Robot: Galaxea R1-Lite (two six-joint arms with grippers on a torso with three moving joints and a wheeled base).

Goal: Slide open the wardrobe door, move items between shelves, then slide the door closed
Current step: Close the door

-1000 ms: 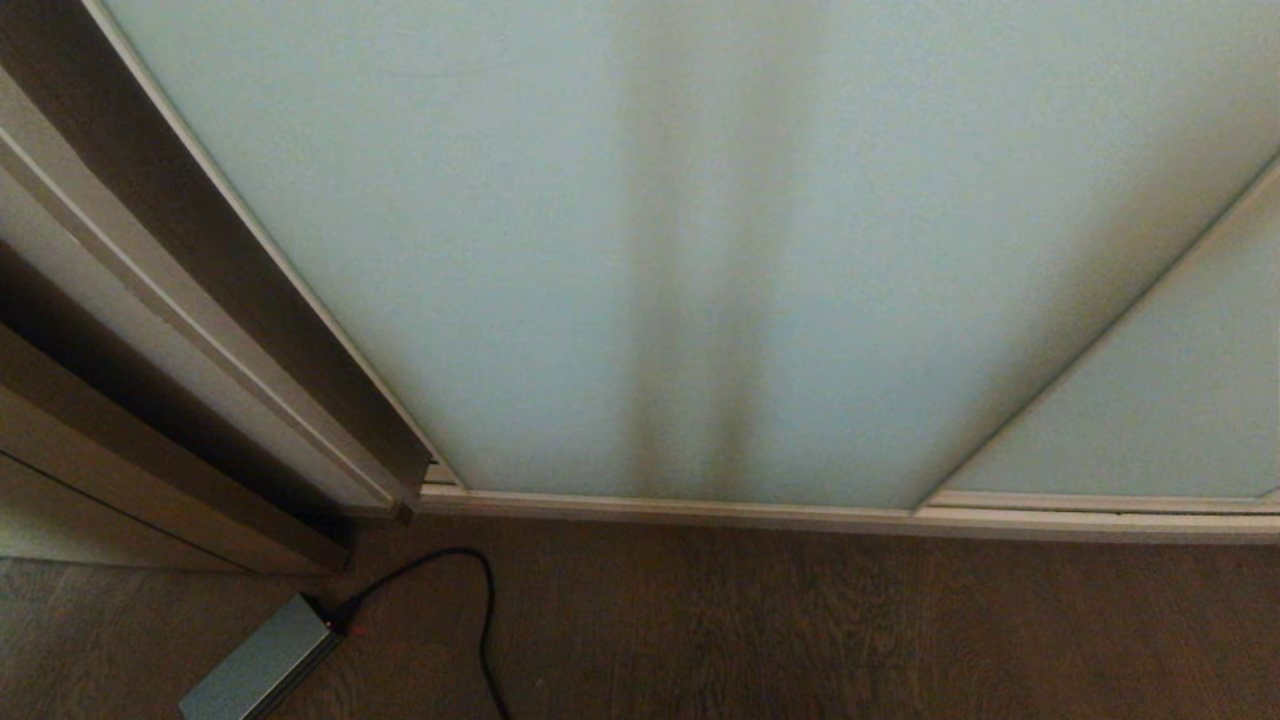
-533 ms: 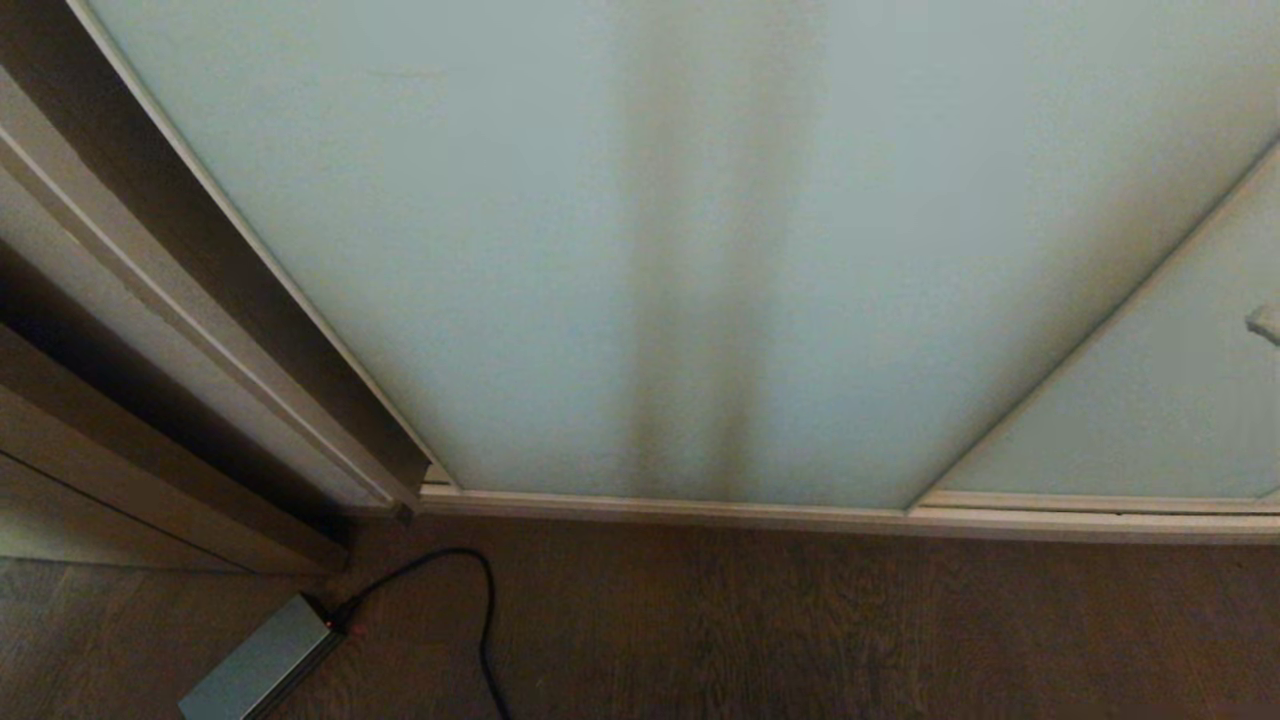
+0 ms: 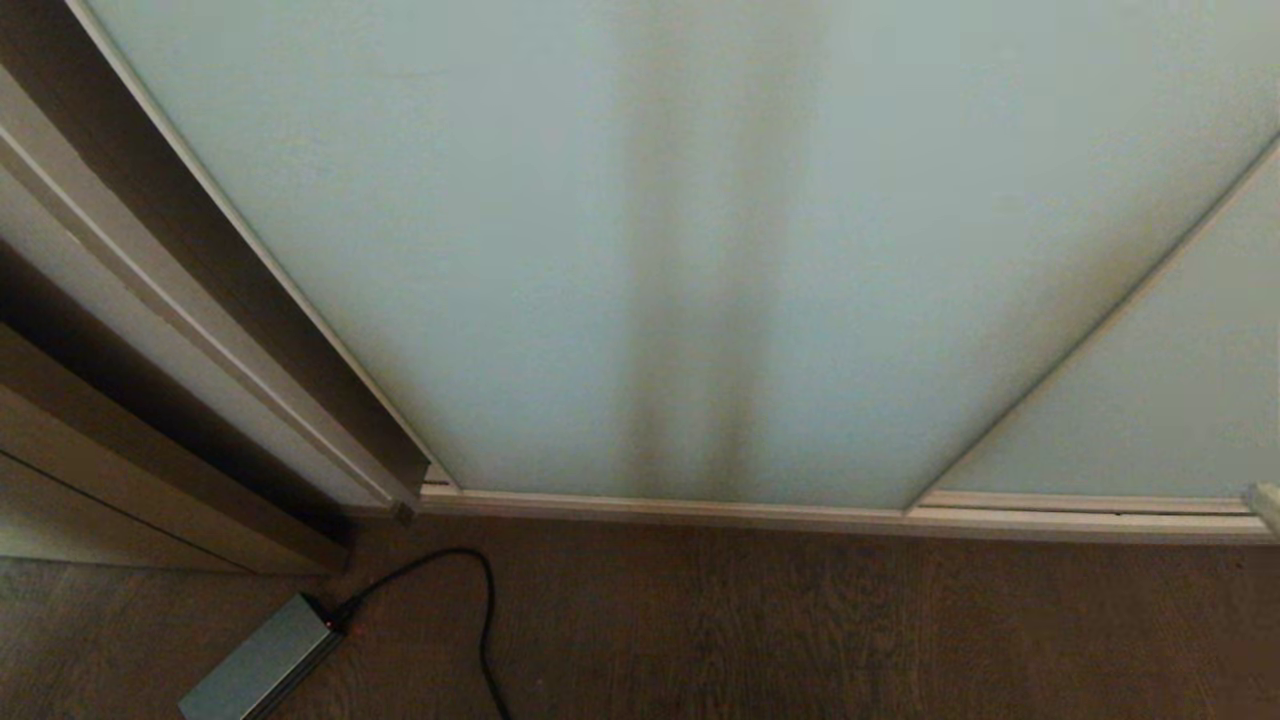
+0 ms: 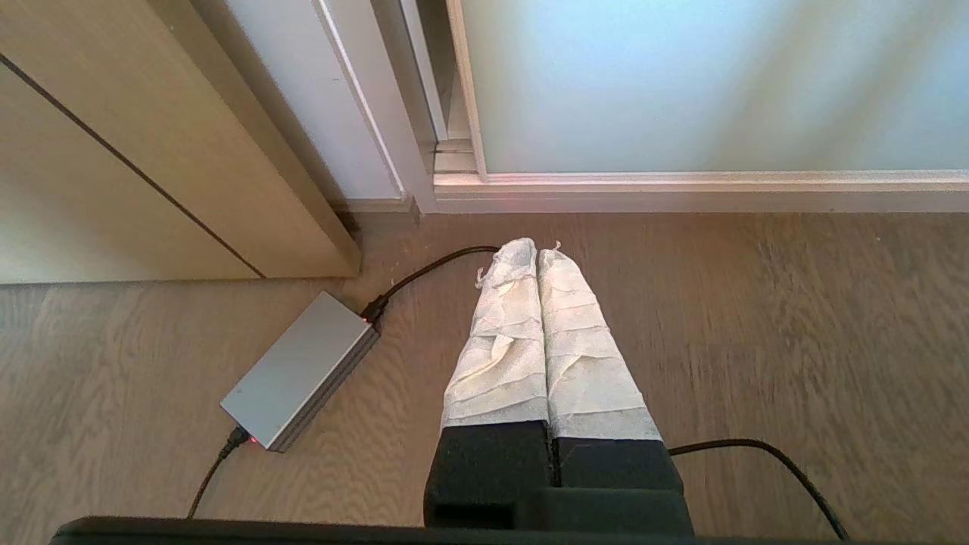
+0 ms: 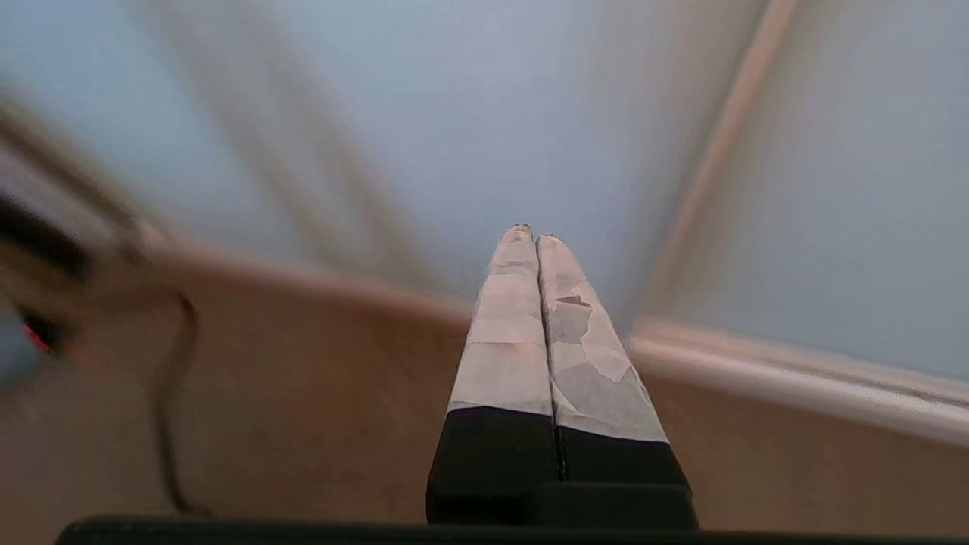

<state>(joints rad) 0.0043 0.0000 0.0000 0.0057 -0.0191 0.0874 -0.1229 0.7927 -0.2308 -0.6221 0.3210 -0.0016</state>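
1. Left gripper (image 4: 537, 253) hangs over the floor (image 4: 757, 318), pinched closed, holding nothing.
2. The wardrobe door (image 3: 640, 250) stands closed dead ahead, long axis upright.
3. Right gripper (image 5: 534, 235), closed and empty, points at the glass, apparently the nearer one.

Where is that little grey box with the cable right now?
The grey box lies on the wood floor at the lower left of the head view, near the beige wooden side frame, its black cable looping toward the sliding wardrobe door.

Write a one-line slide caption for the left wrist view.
Shut left gripper hangs over wood floor beside a grey power brick.
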